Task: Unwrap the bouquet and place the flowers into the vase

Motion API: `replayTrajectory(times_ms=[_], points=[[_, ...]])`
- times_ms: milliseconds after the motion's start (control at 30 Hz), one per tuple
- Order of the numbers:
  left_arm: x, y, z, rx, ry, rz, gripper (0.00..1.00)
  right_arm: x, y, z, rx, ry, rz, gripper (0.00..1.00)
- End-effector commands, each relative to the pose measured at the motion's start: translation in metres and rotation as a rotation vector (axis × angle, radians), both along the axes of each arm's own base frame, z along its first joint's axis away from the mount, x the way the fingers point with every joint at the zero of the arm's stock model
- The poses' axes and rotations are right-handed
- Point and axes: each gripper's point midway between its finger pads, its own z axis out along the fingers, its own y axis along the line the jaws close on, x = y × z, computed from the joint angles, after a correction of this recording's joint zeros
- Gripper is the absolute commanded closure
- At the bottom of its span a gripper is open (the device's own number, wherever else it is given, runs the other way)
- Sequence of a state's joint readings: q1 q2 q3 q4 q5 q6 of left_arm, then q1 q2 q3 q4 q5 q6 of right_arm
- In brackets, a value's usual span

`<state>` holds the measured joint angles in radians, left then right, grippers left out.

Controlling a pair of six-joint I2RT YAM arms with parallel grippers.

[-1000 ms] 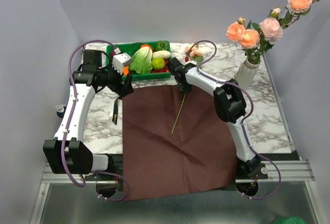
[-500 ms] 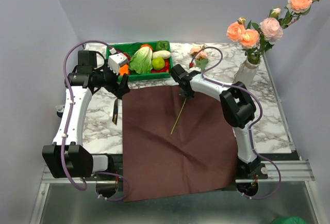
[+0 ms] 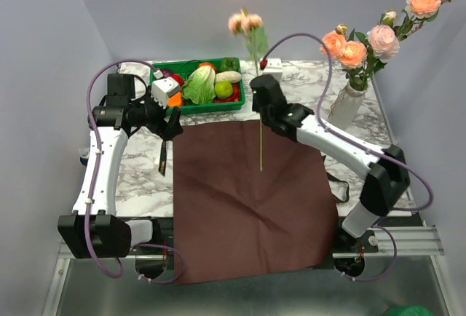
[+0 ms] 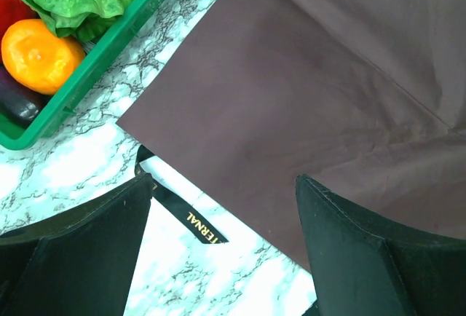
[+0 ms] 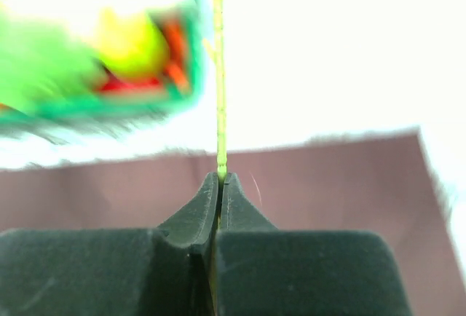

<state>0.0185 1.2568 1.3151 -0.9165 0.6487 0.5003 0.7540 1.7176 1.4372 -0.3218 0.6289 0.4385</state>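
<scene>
Flower stem (image 3: 260, 148) pinched upright in right fingers (image 5: 186, 218).

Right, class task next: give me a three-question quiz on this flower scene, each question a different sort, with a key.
1. True or false: the right gripper is shut on a flower stem.
2. The dark red paper is: A) spread flat, B) rolled into a cone, C) crumpled into a ball.
3. Fill in: the left gripper is ___.
Key: 1 true; 2 A; 3 open.
</scene>
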Motion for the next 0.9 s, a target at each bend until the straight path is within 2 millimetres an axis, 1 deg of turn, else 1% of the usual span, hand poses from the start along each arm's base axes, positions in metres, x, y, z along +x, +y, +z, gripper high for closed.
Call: replayTrajectory(times_ms=[0,33,67,100,133,167,200,233,267,300,333,367,400,433,467,500,533,567,633,667,733,767,800,833,867], points=[[-0.011,-0.004,0.025,-0.027,-0.059,-0.013,0.12,0.011,-0.015,0.15,-0.091,-0.455,0.07,0.99],[-0.012,-0.004,0.026,-0.026,-0.064,-0.012,0.12,0.009,-0.019,0.17,-0.104,-0.507,0.071,0.99],[-0.013,-0.004,0.026,-0.028,-0.061,-0.012,0.12,0.001,-0.026,0.21,-0.067,-0.606,0.066,0.99],[-0.013,-0.004,0.026,-0.028,-0.062,-0.01,0.12,-0.003,-0.032,0.227,-0.115,-0.658,0.074,0.99],[-0.014,-0.004,0.027,-0.029,-0.065,-0.012,0.12,-0.009,-0.04,0.247,-0.113,-0.712,0.064,0.99],[-0.013,-0.004,0.027,-0.031,-0.064,-0.011,0.12,-0.021,-0.049,0.281,-0.074,-0.807,0.057,0.99],[-0.013,-0.005,0.028,-0.036,-0.066,-0.012,0.12,-0.028,-0.056,0.301,-0.097,-0.861,0.054,0.99],[-0.012,-0.005,0.029,-0.036,-0.067,-0.01,0.12,-0.034,-0.062,0.315,-0.098,-0.903,0.045,0.99],[-0.012,-0.005,0.029,-0.038,-0.066,-0.01,0.12,-0.044,-0.07,0.339,-0.073,-0.985,0.023,0.99],[-0.012,-0.006,0.031,-0.039,-0.069,-0.01,0.12,-0.056,-0.084,0.356,-0.113,-1.039,-0.004,0.99],[-0.011,-0.006,0.031,-0.04,-0.07,-0.012,0.12,-0.062,-0.091,0.366,-0.124,-1.083,-0.024,0.99],[-0.011,-0.006,0.031,-0.04,-0.069,-0.012,0.12,-0.074,-0.106,0.387,-0.102,-1.178,-0.071,0.99],[-0.01,-0.005,0.032,-0.039,-0.074,-0.012,0.12,-0.083,-0.119,0.397,-0.153,-1.217,-0.102,0.99],[-0.01,-0.005,0.032,-0.037,-0.076,-0.014,0.12,-0.087,-0.128,0.404,-0.169,-1.245,-0.126,0.99],[-0.01,-0.005,0.031,-0.036,-0.076,-0.013,0.12,-0.088,-0.146,0.41,-0.188,-1.268,-0.179,0.99],[-0.009,-0.005,0.031,-0.035,-0.079,-0.015,0.12,-0.087,-0.156,0.413,-0.202,-1.273,-0.204,0.99],[-0.008,-0.005,0.031,-0.034,-0.079,-0.016,0.12,-0.091,-0.17,0.418,-0.2,-1.285,-0.233,0.99],[-0.008,-0.005,0.031,-0.033,-0.08,-0.017,0.12,-0.088,-0.188,0.417,-0.233,-1.279,-0.271,0.99],[-0.008,-0.005,0.031,-0.034,-0.08,-0.019,0.12,-0.092,-0.209,0.417,-0.243,-1.286,-0.312,0.99],[-0.007,-0.005,0.03,-0.033,-0.08,-0.021,0.12,-0.088,-0.225,0.41,-0.278,-1.27,-0.351,0.99],[-0.006,-0.005,0.028,-0.033,-0.079,-0.021,0.12,-0.085,-0.242,0.403,-0.283,-1.26,-0.394,0.99],[-0.004,-0.006,0.027,-0.034,-0.077,-0.023,0.12,-0.085,-0.258,0.401,-0.299,-1.257,-0.433,0.99],[-0.003,-0.006,0.026,-0.036,-0.076,-0.023,0.12,-0.079,-0.261,0.392,-0.299,-1.24,-0.438,0.99],[-0.002,-0.006,0.027,-0.039,-0.076,-0.025,0.12,-0.076,-0.266,0.387,-0.305,-1.233,-0.448,0.99],[0.0,-0.006,0.025,-0.041,-0.067,-0.025,0.12,-0.075,-0.275,0.384,-0.313,-1.233,-0.471,0.99]])
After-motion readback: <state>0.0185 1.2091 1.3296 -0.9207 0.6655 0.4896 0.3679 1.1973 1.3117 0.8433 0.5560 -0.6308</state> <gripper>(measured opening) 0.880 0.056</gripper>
